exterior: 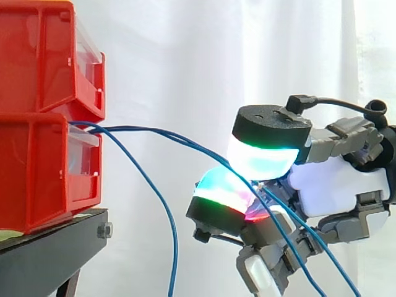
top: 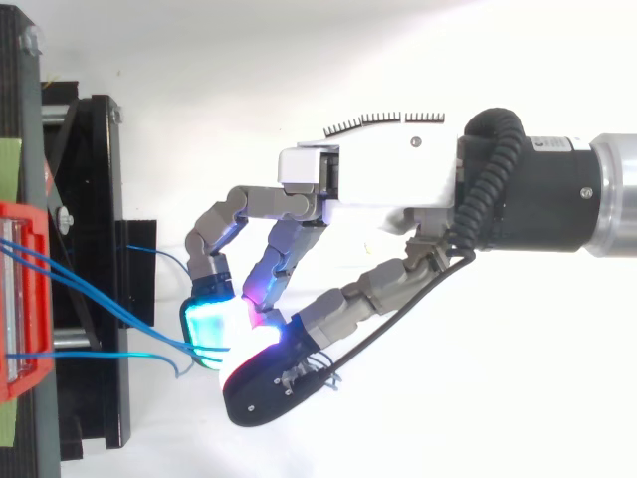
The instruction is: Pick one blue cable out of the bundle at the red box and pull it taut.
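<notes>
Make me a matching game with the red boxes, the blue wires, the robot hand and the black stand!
Things:
1. red plastic bins
2. thin blue cables
3. robot hand
4. black metal stand

Places or states:
A. underneath the bins
B. pinching a cable
C. stacked one on the other
D. running from a bin to the hand

Pairs: 1-C, 2-D, 3-B, 4-A

Blue cables [exterior: 136, 129]; red bins [exterior: 43, 167]; black stand [exterior: 49, 247]; white curtain [exterior: 185, 62].
</notes>
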Controlling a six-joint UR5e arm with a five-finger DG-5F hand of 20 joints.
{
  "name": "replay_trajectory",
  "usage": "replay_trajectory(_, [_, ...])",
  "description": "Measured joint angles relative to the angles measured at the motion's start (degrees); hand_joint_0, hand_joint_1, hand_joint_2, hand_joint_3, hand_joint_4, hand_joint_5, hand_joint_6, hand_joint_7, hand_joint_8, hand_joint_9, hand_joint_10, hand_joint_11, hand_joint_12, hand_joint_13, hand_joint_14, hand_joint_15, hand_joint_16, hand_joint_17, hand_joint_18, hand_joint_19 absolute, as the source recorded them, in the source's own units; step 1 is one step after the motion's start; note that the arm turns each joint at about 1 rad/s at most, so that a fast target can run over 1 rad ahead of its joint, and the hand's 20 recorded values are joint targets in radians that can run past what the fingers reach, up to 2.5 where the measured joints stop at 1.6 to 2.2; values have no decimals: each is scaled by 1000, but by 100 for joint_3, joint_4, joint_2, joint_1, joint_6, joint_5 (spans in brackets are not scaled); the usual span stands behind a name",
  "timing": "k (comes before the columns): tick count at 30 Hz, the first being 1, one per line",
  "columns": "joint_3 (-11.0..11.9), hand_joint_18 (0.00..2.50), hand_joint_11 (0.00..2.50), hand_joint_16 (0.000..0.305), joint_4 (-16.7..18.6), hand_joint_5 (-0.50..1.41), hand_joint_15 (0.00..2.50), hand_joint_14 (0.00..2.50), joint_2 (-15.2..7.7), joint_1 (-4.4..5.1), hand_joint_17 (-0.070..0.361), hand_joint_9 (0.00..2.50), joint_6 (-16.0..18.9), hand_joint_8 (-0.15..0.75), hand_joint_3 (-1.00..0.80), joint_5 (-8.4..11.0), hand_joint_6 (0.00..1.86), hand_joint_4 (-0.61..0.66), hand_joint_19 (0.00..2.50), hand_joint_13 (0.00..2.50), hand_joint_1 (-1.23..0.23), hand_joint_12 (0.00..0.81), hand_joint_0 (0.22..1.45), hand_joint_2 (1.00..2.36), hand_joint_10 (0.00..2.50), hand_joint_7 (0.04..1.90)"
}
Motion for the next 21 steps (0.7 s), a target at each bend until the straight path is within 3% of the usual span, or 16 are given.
replay_trajectory(9, [-1, 787, 1024, 66, 8, -158, 524, 15, 0, 2, 148, 1061, 3, 394, -40, 47, 877, 101, 443, 880, -681, 442, 597, 1045, 10, 1076])
replay_trajectory(17, [-1, 778, 986, 67, 9, -158, 510, 16, 0, 10, 151, 1047, 44, 400, -91, 56, 854, 102, 448, 862, -586, 446, 560, 1242, 10, 1025])
replay_trajectory(21, [-1, 771, 977, 67, 27, -158, 513, 16, 0, 12, 152, 1032, 47, 406, -95, 83, 845, 121, 453, 859, -572, 448, 558, 1266, 10, 1012])
